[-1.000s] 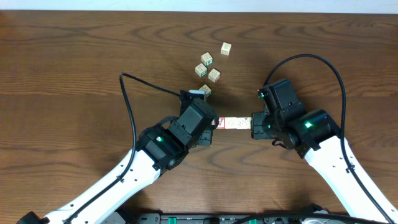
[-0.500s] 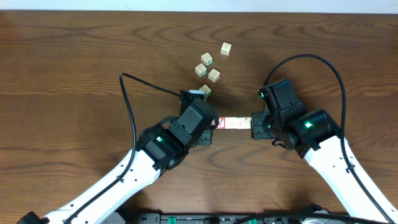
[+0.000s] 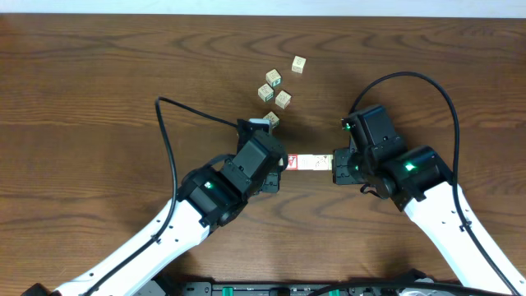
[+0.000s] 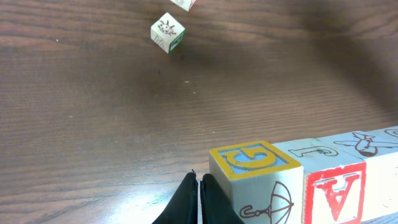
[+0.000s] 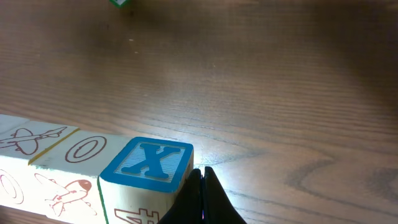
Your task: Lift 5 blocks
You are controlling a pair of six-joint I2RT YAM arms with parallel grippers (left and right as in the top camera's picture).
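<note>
The row of five blocks (image 3: 311,163) is held off the table end to end, stretching straight across between the arms, with the left gripper (image 4: 199,186) sitting jaws-closed against its G end and the right gripper (image 5: 200,180), likewise closed and empty, against the X end.

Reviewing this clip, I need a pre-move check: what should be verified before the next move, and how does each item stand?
1. Left tool shut: ok.
2. Right tool shut: ok.
3. Left tool against G block: ok.
4. Right tool against X block: ok.
5. Row straight between the tools: ok.
6. Row off table: ok.
</note>
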